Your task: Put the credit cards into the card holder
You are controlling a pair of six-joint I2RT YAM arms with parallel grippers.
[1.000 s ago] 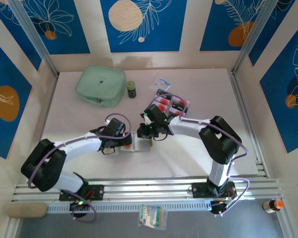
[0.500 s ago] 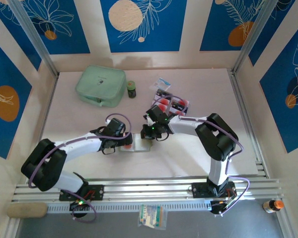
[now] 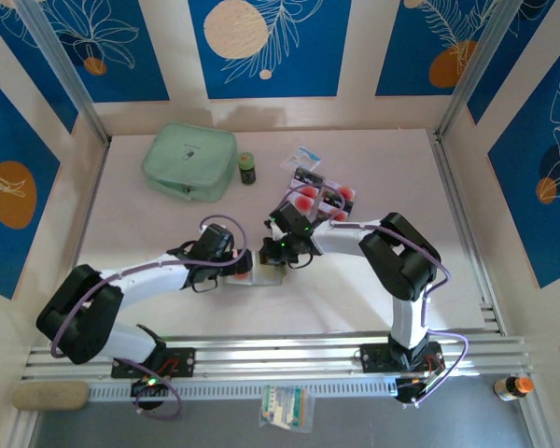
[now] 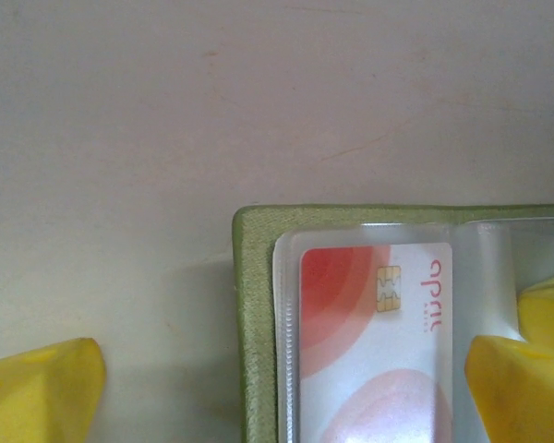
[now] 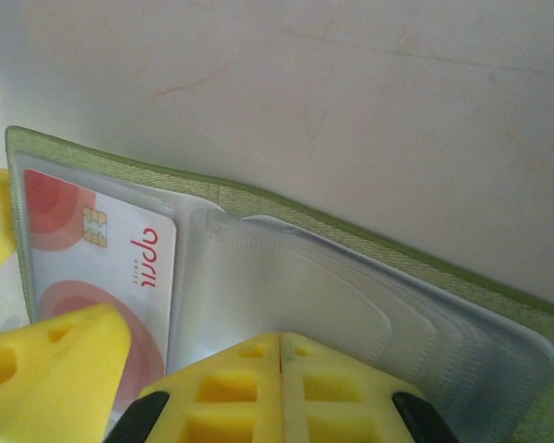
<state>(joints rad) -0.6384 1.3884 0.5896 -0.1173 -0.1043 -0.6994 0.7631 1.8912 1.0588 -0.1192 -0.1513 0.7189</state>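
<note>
The olive-green card holder [image 3: 264,274] lies open on the table between both grippers. One whitish credit card with red dots [image 4: 379,314] sits inside its left clear sleeve [image 5: 102,249]. My left gripper [image 4: 277,397] is open, its yellow fingers [image 4: 37,392] straddling that left page. My right gripper [image 5: 282,388] is shut, its tips together on the empty clear sleeves [image 5: 286,295] of the right page, with nothing between them. Several more credit cards [image 3: 319,197], red-dotted and black, lie in a loose pile behind the right gripper [image 3: 278,252].
A mint-green zip pouch [image 3: 189,161] lies at the back left with a small dark bottle [image 3: 247,168] beside it. A white-and-blue sachet [image 3: 306,156] lies behind the card pile. Blue patterned walls enclose the table.
Both grippers stay at the holder. The right arm's elbow has drifted a little to the left, and the left wrist has edged slightly right.
</note>
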